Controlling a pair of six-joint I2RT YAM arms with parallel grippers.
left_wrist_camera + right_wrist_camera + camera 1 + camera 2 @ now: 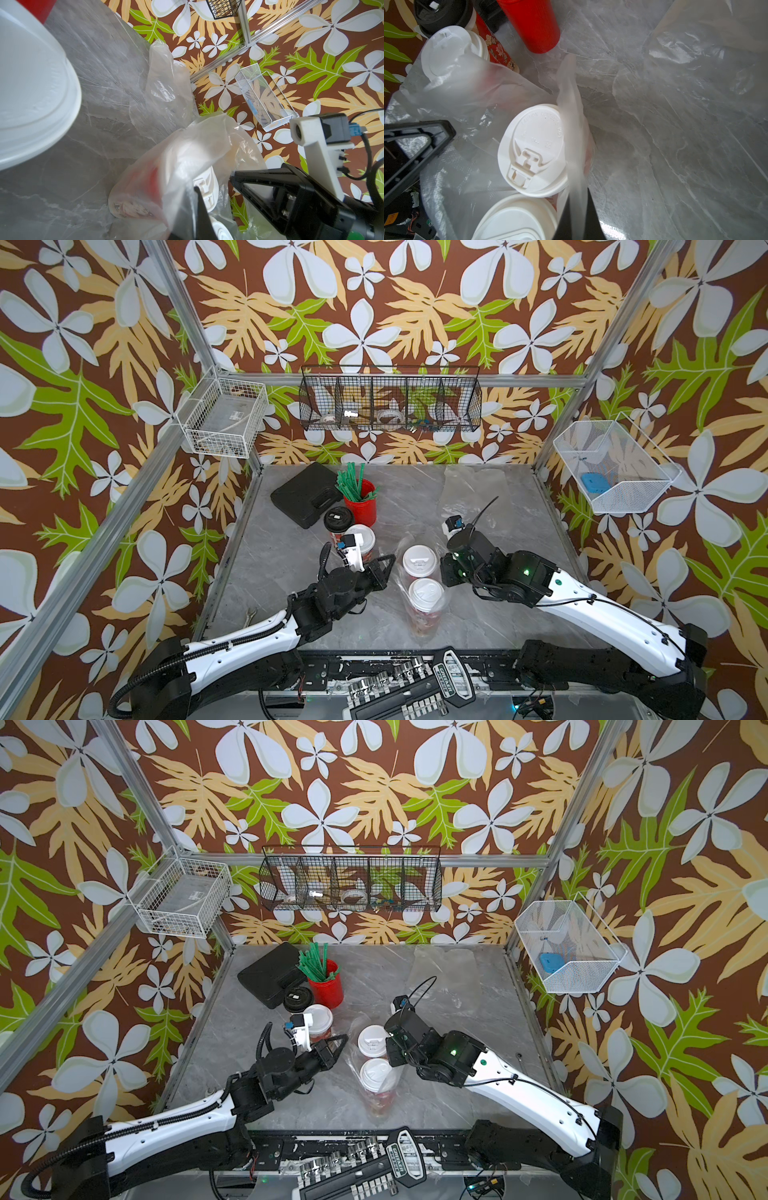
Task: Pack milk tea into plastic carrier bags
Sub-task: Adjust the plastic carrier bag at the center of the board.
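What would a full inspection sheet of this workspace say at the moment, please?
Surface: grey marble-look tabletop.
Job's things: two white-lidded cups stand in the carrier bag; third white-lidded cup and black-lidded cup outside; spare bag flat behind.
Clutter: black case, red cup of green straws, socket set.
Tools: left tool and right tool shut on carrier bag handles.
Cables: black cable arcs off right wrist camera.
Surroundings: floral walls, three wire baskets.
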